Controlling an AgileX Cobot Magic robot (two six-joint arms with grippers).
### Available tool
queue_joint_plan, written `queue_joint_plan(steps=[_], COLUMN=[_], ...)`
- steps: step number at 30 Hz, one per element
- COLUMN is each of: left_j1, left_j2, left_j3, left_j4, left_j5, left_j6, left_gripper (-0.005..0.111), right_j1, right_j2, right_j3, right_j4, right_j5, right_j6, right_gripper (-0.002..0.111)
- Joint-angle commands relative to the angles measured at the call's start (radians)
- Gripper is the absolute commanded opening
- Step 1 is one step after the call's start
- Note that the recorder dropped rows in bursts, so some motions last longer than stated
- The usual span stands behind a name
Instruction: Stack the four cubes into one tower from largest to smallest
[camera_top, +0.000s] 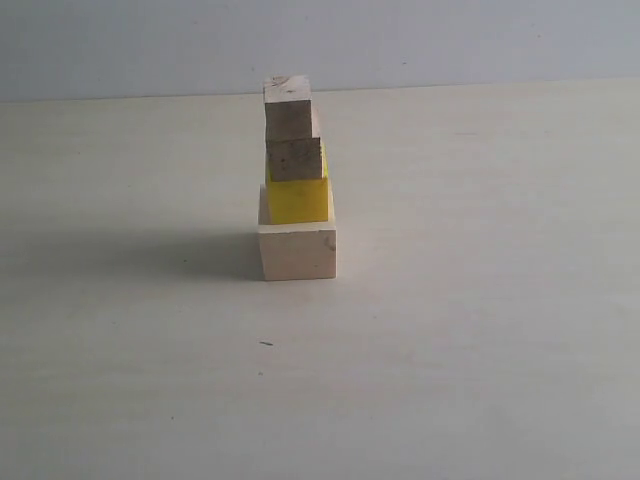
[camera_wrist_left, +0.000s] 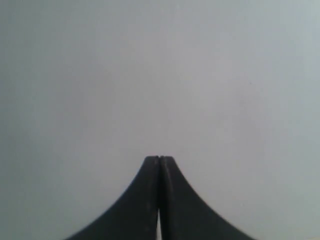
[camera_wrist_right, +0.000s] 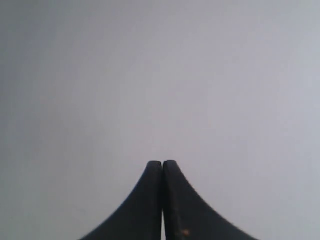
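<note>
1. One tower (camera_top: 296, 180) stands on the table (camera_top: 480, 320), a little left of the middle of the exterior view and toward the far edge, near the pale wall (camera_top: 450, 40).
2. Base tier: the largest cube (camera_top: 298, 254), pale wood, rests flat on the table.
3. Second tier: the yellow cube (camera_top: 298, 201) sits on the base and is narrower than it. A thin strip of the base's top shows in front of it.
4. Third tier: the speckled wood cube (camera_top: 295, 160) sits on the yellow cube. A sliver of yellow shows just beside its right edge.
5. Fourth tier: the top cube (camera_top: 288, 110), bare wood, sits on the speckled wood cube, set slightly to the left. From this view it looks barely narrower than the cube beneath it.
6. Each tier touches the next and the column stands upright. Its shadow (camera_top: 150, 255) falls to the left across the table.
7. Left hand (camera_wrist_left: 159, 159): closed, dark fingers pressed together at the tips, nothing between them. Only a plain pale surface lies beyond.
8. Right hand (camera_wrist_right: 163, 163): closed likewise, fingers tip to tip, holding nothing, facing a plain pale surface.
9. Small dark speck (camera_top: 266, 343) lies on the table in front of the tower, apart from it.
</note>
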Motion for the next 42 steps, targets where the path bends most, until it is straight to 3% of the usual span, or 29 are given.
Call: queue_joint_plan(steps=[1, 6, 8, 17, 25, 42], left_j1=[0.018, 0.072, 0.073, 0.093, 0.108, 0.108], left_j2=[-0.124, -0.222, -0.244, -0.386, -0.429, -0.429], left_j3=[0.056, 0.147, 0.163, 0.227, 0.331, 0.342], left_j4=[0.019, 0.023, 0.016, 0.018, 0.018, 0.014], left_j5=[-0.036, -0.032, -0.025, 0.039, 0.146, 0.176], left_j6=[-0.016, -0.038, -0.044, -0.098, -0.123, -0.139], left_gripper=[0.000, 0.000, 0.000, 0.000, 0.000, 0.000], right_j1=[-0.003, -0.003, -0.003, -0.003, -0.003, -0.003], right_j2=[-0.084, -0.163, -0.203, -0.445, -0.455, -0.455], right_j3=[-0.008, -0.008, -0.008, -0.008, -0.008, -0.008], right_j4=[-0.312, -1.022, -1.091, -0.997, -0.829, -0.827], right_j5=[0.019, 0.194, 0.220, 0.400, 0.582, 0.595], right_j6=[0.249, 0.843, 0.895, 0.891, 0.842, 0.879], right_gripper=[0.000, 0.000, 0.000, 0.000, 0.000, 0.000])
